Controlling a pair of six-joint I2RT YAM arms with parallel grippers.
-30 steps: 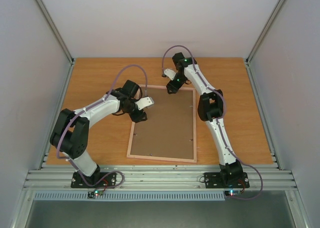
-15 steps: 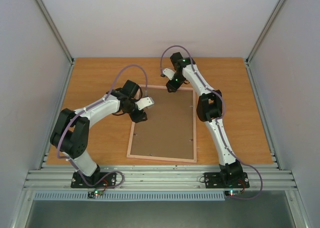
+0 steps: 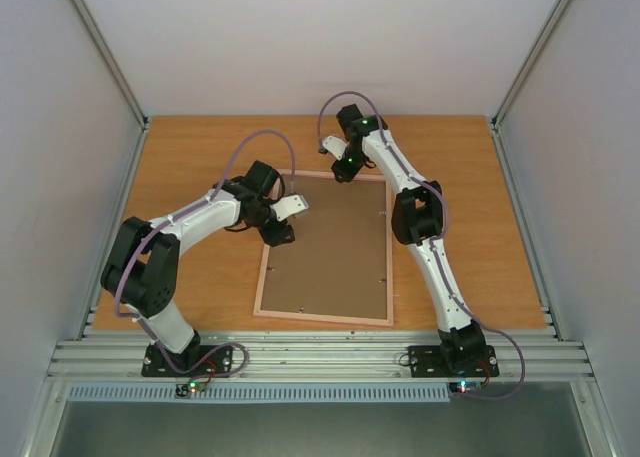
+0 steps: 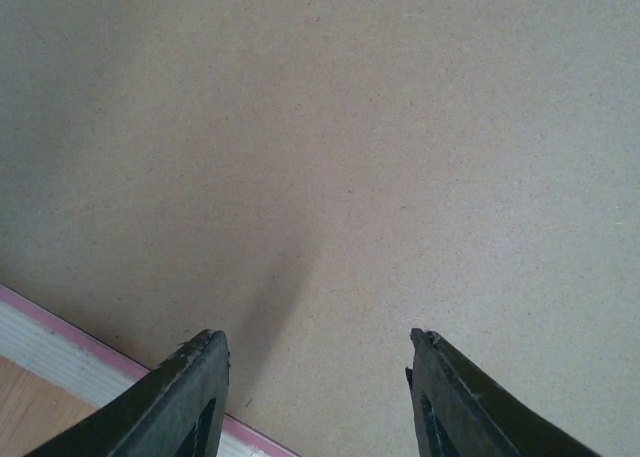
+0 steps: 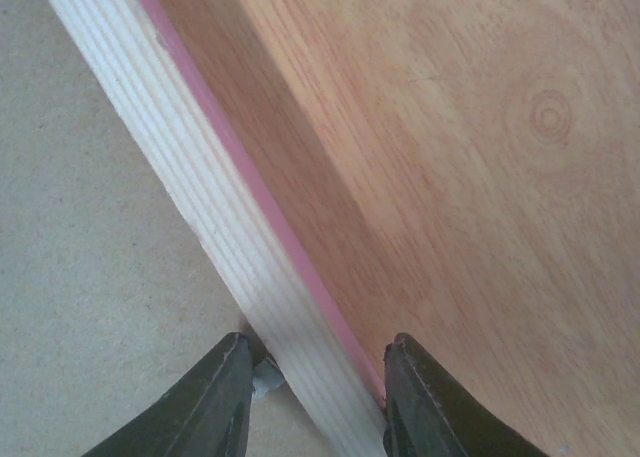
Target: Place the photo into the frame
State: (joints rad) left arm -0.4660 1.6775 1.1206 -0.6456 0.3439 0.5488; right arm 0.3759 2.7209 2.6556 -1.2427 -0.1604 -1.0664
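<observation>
the top view looks down from high behind the near edge, taking in the whole table [image 3: 200, 147]. the left wrist view hangs close over the backing board [image 4: 400, 127], facing down; the right wrist view, seemingly closer still, looks down along the frame [image 5: 235, 247] rim. all three share that frame

Your orange-brown wooden table [image 3: 200, 147] carries one thing directly: the frame [image 3: 262, 277], lying flat and back-up around the middle, its long sides running from near edge toward far edge. You can see its pale pink rim resting on the wood, with a brown backing board [image 3: 330, 257] filling the inside.
</observation>
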